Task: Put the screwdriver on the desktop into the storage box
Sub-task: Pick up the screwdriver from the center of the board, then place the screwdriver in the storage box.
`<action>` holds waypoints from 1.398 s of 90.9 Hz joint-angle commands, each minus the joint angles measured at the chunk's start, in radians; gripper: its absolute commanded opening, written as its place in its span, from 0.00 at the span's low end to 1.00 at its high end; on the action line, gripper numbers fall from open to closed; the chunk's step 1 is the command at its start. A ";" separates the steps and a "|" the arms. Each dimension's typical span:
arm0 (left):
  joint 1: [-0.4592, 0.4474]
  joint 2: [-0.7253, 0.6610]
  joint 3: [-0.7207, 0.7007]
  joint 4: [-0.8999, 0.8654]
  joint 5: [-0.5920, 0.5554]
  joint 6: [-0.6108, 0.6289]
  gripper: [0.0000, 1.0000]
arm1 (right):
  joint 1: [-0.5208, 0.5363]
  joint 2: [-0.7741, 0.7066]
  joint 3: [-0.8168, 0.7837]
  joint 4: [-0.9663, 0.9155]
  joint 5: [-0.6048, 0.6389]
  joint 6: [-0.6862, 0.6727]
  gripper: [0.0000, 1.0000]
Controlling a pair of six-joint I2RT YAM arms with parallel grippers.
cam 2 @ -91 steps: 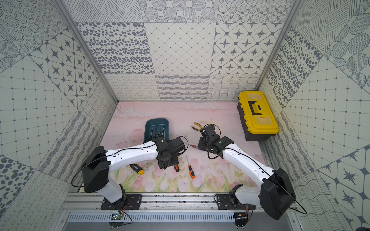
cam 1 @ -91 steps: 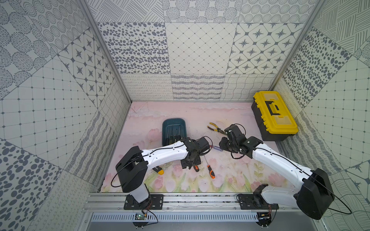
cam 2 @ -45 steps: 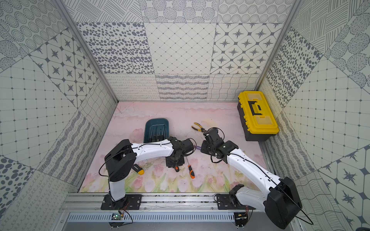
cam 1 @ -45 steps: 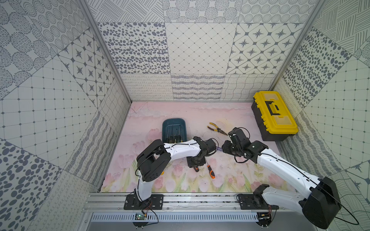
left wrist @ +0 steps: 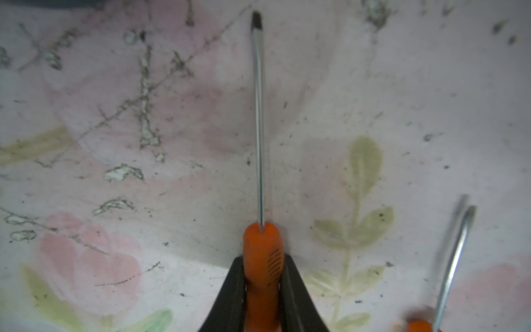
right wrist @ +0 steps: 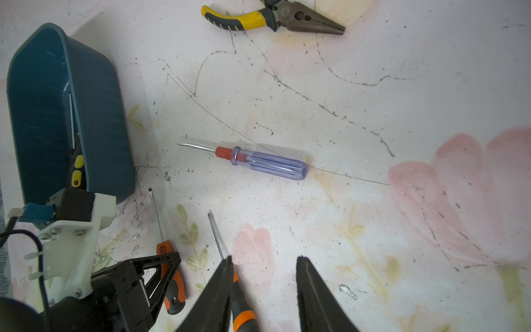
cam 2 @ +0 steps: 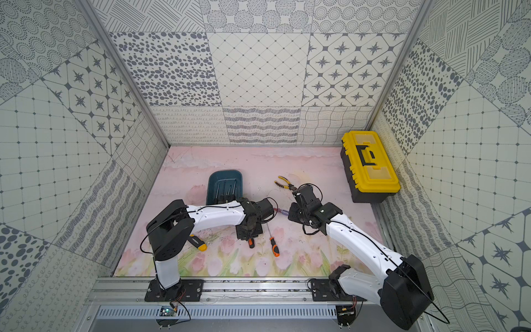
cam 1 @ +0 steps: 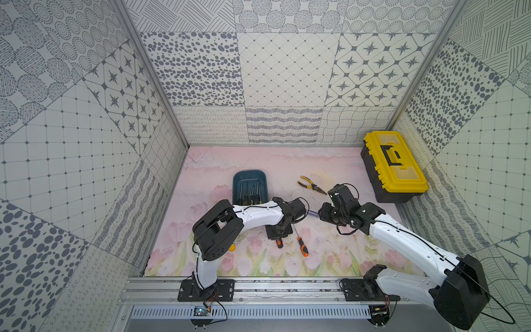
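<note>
My left gripper (left wrist: 263,258) is shut on the orange handle of a screwdriver (left wrist: 260,129), low on the desktop (cam 1: 330,253); its handle end pokes out from under the gripper (cam 1: 277,233) in both top views. The dark teal storage box (cam 1: 250,174) stands just beyond the left arm and holds several screwdrivers. My right gripper (right wrist: 265,260) hangs open above the desktop, nothing between its fingers. A black-and-orange screwdriver (right wrist: 241,304) lies beside one finger, and a clear purple-handled screwdriver (right wrist: 267,162) lies between the two grippers.
Yellow-handled pliers (cam 1: 311,184) lie behind the right gripper. A yellow-and-black toolbox (cam 1: 393,166) stands at the back right. A yellow-tipped screwdriver (cam 2: 198,243) lies partly under the left arm's elbow. Tiled walls close in three sides.
My left gripper has closed on the orange screwdriver handle, and the left arm's elbow has swung inward. The right arm has drawn back a little to the right.
</note>
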 commanded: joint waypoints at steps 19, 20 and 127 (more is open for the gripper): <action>-0.047 -0.027 -0.013 0.029 0.009 0.029 0.02 | -0.004 0.026 0.008 0.013 -0.018 0.005 0.39; -0.051 -0.029 -0.012 0.028 0.008 0.030 0.02 | -0.003 0.025 0.007 0.013 -0.017 0.005 0.39; 0.457 -0.104 0.200 -0.071 0.052 0.717 0.00 | -0.002 0.254 0.141 0.059 0.013 0.052 0.37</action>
